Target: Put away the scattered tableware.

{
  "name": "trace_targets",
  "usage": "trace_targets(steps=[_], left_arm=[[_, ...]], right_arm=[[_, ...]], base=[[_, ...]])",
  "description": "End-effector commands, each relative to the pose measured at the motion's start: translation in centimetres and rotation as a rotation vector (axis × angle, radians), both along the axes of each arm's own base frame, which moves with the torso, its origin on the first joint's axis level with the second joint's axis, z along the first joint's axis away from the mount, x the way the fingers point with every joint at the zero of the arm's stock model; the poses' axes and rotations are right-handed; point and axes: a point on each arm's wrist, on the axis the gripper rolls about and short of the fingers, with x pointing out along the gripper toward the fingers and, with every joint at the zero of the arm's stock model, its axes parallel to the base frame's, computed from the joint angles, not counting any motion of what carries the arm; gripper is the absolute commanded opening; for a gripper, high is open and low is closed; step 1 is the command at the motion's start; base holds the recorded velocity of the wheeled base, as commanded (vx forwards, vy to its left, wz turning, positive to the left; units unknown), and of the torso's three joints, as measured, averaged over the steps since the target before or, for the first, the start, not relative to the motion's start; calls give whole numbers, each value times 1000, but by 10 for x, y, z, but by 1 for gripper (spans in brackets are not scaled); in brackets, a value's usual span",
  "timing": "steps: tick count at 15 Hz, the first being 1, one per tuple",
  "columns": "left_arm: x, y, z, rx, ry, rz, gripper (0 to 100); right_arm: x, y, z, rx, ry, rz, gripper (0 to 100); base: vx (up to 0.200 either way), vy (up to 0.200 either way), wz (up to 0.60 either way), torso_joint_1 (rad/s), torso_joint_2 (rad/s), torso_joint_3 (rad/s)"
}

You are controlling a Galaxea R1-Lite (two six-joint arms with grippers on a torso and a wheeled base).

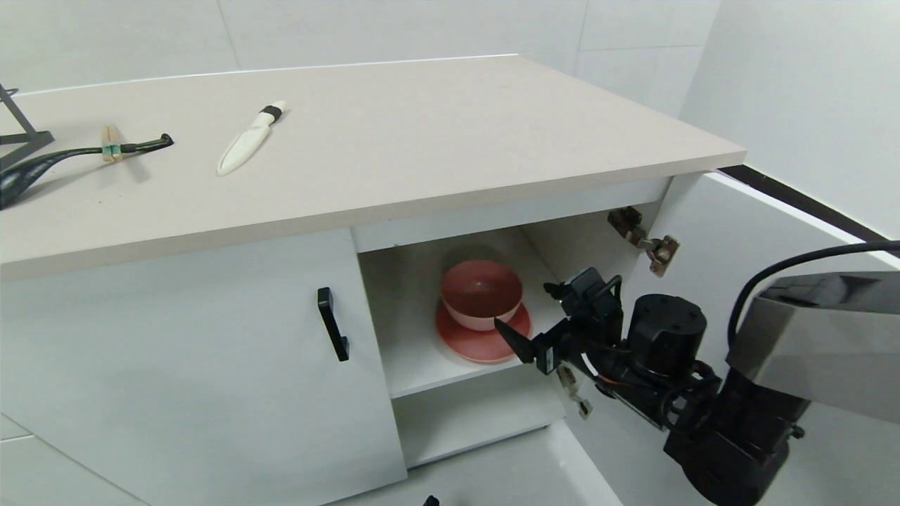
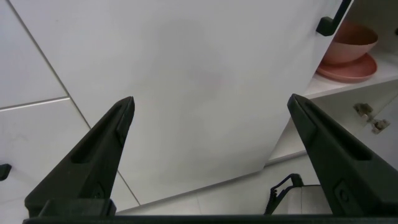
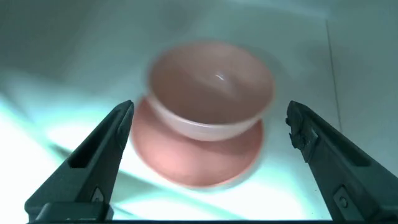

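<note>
Inside the open cabinet, a pink bowl (image 1: pixel 481 292) sat in a pink plate (image 1: pixel 479 349) on the upper shelf (image 1: pixel 415 351), close to the shelf edge. The right end effector (image 1: pixel 522 304) hung at the opening just in front of the stack, fingers apart, gripping nothing. The left end effector (image 2: pixel 210 99) faced the closed cabinet door (image 1: pixel 211 351), fingers also apart and empty.

On the surface (image 1: pixel 422 126) lay 1 white knife (image 1: pixel 249 140) with a dark band, plus a dark-handled utensil (image 1: pixel 133 147) across a short wooden piece (image 1: pixel 110 152). Those 3 looked not yet put away.

Judged step: the bowl and plate seemed stowed, so the right arm probably needed to clear out. It should pull straight back through the opening, fingers kept wide of the bowl rim, and stay off the hinge (image 1: pixel 650 242) and the open door (image 1: pixel 738 232). A nudge could slide the stack.

No brand, label or writing was readable anywhere.
</note>
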Motion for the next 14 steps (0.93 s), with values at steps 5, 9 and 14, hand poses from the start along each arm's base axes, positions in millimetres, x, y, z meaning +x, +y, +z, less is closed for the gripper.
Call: trace_targets(steps=[5,9,14], left_arm=[[0,0,0,0,2,0,100],[0,0,0,1,2,0,100],[0,0,0,0,2,0,100]], right_arm=[[-110,-55,63,0,-64,68,100],[-152,-109,94,59,-163,-105,100],[-183,-156,87,22,-13,-369,100]], base=[[0,0,0,0,0,0],[0,0,0,0,0,0],[0,0,0,0,0,0]])
